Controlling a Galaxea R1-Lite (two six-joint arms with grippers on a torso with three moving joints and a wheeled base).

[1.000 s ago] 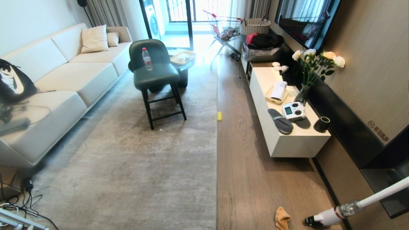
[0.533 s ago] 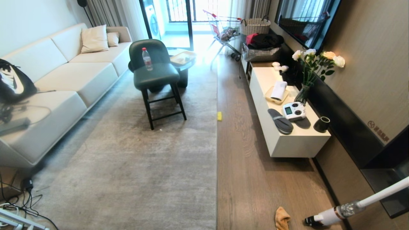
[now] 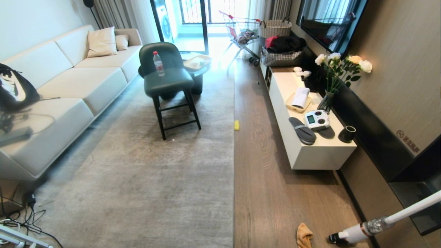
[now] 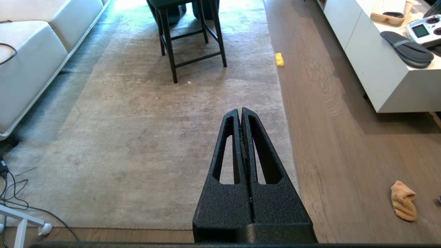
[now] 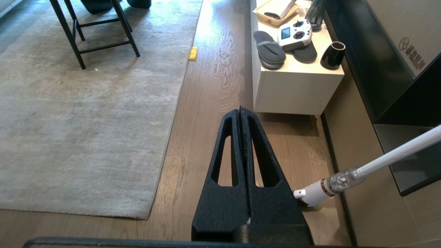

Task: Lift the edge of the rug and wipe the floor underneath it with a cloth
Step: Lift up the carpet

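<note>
Grey short pile covers most of the room; the rug edge (image 3: 234, 172) runs straight along the floor (image 3: 268, 193), lying flat, with a small yellow block (image 3: 236, 125) just beside it; the cloth (image 3: 304, 235) lies crumpled on the planks, apart from the rug, near the head of a white stick vacuum (image 3: 358, 232). Neither arm shows in the head view; the left gripper (image 4: 241, 112) hangs above the rug with its jaws pressed together and nothing between them; the right gripper (image 5: 240, 111) hangs above the planks beside the white cabinet (image 3: 320, 155), jaws likewise closed and empty. On the cabinet a beige tray (image 3: 290, 104) holds a white folded item (image 3: 300, 97); a glass vase (image 3: 325, 102) holds pale roses; a dark cup (image 3: 347, 134) stands near the corner, its contents unseen. Further back a shopping cart (image 3: 241, 32) carries a dark bundle, and a woven basket (image 3: 275, 28) sits beside it.
</note>
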